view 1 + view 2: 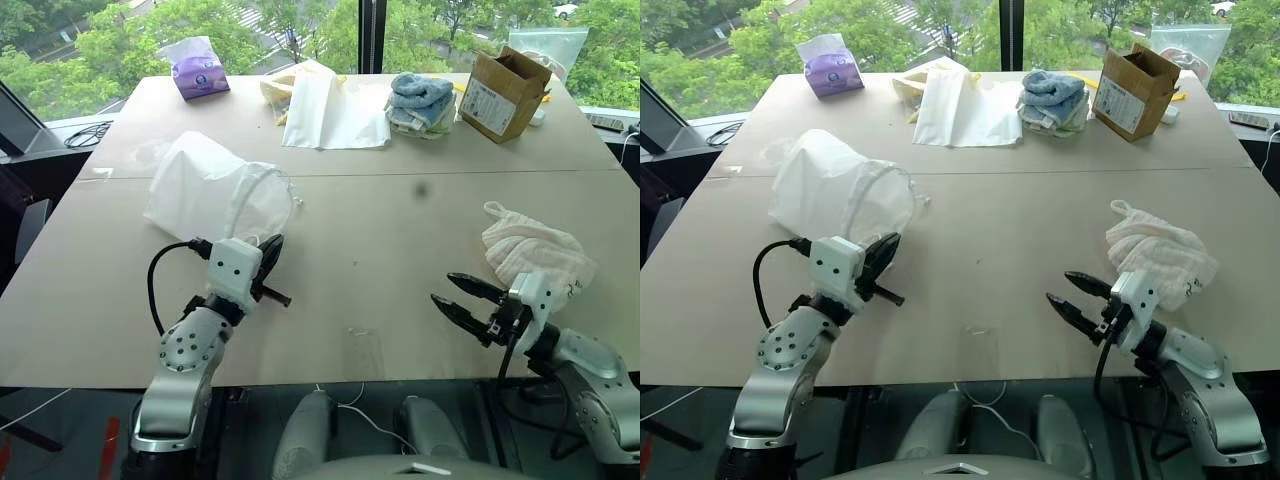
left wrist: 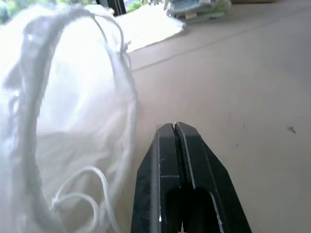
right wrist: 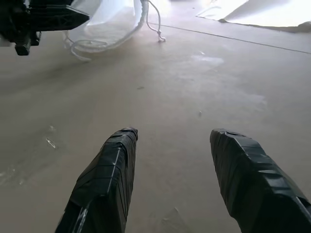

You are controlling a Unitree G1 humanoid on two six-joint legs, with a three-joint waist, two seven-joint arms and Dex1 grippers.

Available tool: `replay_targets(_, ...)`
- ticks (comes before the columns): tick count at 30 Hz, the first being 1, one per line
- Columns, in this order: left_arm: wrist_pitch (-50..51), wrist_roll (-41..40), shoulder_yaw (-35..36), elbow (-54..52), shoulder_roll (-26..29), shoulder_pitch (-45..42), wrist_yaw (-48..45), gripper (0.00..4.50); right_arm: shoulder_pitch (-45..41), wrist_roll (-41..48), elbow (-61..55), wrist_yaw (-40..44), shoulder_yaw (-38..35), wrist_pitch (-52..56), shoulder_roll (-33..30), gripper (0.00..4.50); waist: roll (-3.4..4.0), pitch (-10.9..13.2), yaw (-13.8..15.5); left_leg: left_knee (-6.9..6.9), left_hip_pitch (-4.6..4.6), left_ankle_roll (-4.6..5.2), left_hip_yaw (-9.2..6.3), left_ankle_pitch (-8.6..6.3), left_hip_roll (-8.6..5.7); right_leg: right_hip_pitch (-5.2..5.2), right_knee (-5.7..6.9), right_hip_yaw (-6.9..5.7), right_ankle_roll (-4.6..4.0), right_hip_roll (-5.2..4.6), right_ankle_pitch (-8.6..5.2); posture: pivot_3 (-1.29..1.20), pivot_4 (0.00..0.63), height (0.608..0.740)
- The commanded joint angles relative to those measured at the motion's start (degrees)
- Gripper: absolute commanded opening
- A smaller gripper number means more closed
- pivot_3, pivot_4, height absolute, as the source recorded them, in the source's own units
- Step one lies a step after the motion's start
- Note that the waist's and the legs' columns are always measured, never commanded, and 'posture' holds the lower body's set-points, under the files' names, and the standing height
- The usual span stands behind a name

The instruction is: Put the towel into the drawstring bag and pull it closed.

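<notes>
— What does the drawstring bag (image 1: 215, 190) look like on the worktop (image 1: 400, 250)?

— A thin, semi-sheer white sack lying on its side, puffed into a rounded tube. Its gathered mouth faces the left pincer (image 1: 270, 250), and the rim stands open in a hoop. White cords (image 2: 82, 199) trail loose from the mouth onto the worktop, one curling in a loop just beside the pincer's black fingers.

— And that left pincer?

— Clenched, fingers pressed flat together with nothing between them. It sits right at the bag's mouth, tips near the rim; I cannot tell if they touch the fabric.

— Where is the towel (image 1: 535, 250)?

— Just behind the right pincer (image 1: 458, 296), on the side away from the bag. It is a small cream-white cloth, ribbed and crumpled into a soft heap, with a little loop (image 1: 494, 209) sticking out at its far end. It lies on the worktop, not in the bag.

— Is the right pincer holding it?

— No. Its two black fingers (image 3: 109, 179) stand apart, released, pointing across the worktop toward the left pincer with only bare surface between them.

— Anything beyond the pincers?

— Far past both, along the window edge: a purple tissue pack (image 1: 200, 70), a flat white sheet-like bag (image 1: 330, 110), folded blue towels (image 1: 420, 100) and an open cardboard box (image 1: 505, 90).
</notes>
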Motion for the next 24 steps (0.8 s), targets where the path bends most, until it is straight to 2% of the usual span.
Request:
replay_targets(1,-3.9,2.8,-0.2,-4.0,-1.6,0.7,2.9,0.51,-1.1,1.1,-3.2,-0.2,0.1,0.9,-0.1,3.87,0.00,0.0,0.1,0.00,0.00,0.00,0.00,0.00,0.00,0.00,0.00,0.00,0.00,0.00,0.00,0.00,0.150,0.740)
replay_targets(2,-3.9,3.5,-0.2,-4.3,-2.2,0.8,3.8,0.84,-1.4,0.2,-3.3,-0.6,0.4,0.4,0.1,4.38,-0.01,0.0,0.1,0.00,0.00,0.00,0.00,0.00,0.00,0.00,0.00,-0.01,0.00,0.00,0.00,0.00,0.150,0.740)
replay_targets(3,-3.9,4.4,-0.3,-4.5,-2.6,0.8,4.6,1.29,-1.7,0.0,-3.4,-0.8,0.6,0.2,0.3,4.50,-0.01,0.0,0.1,0.00,0.00,0.00,0.00,0.00,0.00,0.00,0.00,-0.01,0.00,0.00,0.00,0.00,0.150,0.740)
replay_targets(4,-3.8,5.6,-0.4,-4.6,-2.9,0.6,5.5,1.87,-2.2,0.1,-3.8,-0.7,0.8,0.1,0.5,4.50,-0.01,0.0,0.1,0.01,0.00,0.00,-0.01,0.00,0.00,0.00,0.00,-0.02,0.00,0.00,0.00,0.00,0.150,0.740)
replay_targets(6,-3.6,8.9,0.2,-4.4,-3.7,-0.3,8.6,2.67,-2.8,0.4,-4.2,-0.3,1.1,-0.2,0.7,4.50,-0.01,0.0,0.1,0.01,0.00,0.00,-0.01,0.00,-0.01,0.00,0.00,-0.02,0.00,0.01,0.00,0.00,0.150,0.740)
replay_targets(7,-3.6,10.4,0.7,-4.1,-4.1,-0.8,10.1,3.22,-3.1,0.2,-4.2,0.0,1.3,-0.6,0.8,4.50,-0.01,0.0,0.1,0.01,0.00,0.00,-0.01,0.00,-0.01,0.00,0.00,-0.03,0.00,0.02,0.00,0.00,0.150,0.740)
replay_targets(9,-3.2,14.3,1.8,-3.5,-4.7,-2.4,14.0,3.93,-3.7,0.1,-3.8,0.3,1.4,-1.0,0.9,4.50,-0.03,0.0,0.1,0.01,0.00,0.00,-0.01,0.00,-0.01,0.00,0.00,-0.03,0.00,0.02,0.00,0.00,0.150,0.740)
replay_targets(11,-2.6,18.2,2.8,-2.6,-5.2,-3.9,17.9,3.93,-4.3,-0.2,-3.1,0.3,1.8,-1.2,1.0,4.50,-0.05,0.0,0.1,0.01,-0.01,0.00,-0.02,0.00,-0.02,0.00,0.00,-0.04,0.01,0.02,0.00,0.00,0.150,0.740)
replay_targets(16,0.7,20.5,3.4,4.5,-7.2,-7.0,22.0,3.93,-5.3,-0.8,-2.0,0.3,1.9,-1.7,1.2,4.50,-0.05,0.0,0.1,0.02,-0.01,0.00,-0.02,0.00,-0.04,0.00,0.00,-0.05,0.01,0.02,0.00,0.00,0.150,0.740)
replay_targets(22,-3.0,21.9,2.0,18.9,-5.0,-12.9,22.7,3.93,-5.2,-0.8,-2.5,0.1,2.0,-1.4,1.2,4.50,-0.09,0.0,0.1,0.03,-0.02,-0.01,-0.06,0.01,-0.05,-0.01,0.04,-0.10,0.01,0.03,0.00,0.00,0.150,0.740)
replay_targets(24,-5.8,21.8,2.4,20.8,-4.4,-14.7,23.2,3.10,-4.9,-1.1,-2.7,-0.1,1.6,-1.6,1.0,4.50,-0.14,0.1,0.1,0.03,-0.02,-0.01,-0.07,0.01,-0.05,-0.01,0.04,-0.11,0.01,0.02,0.01,0.00,0.150,0.740)
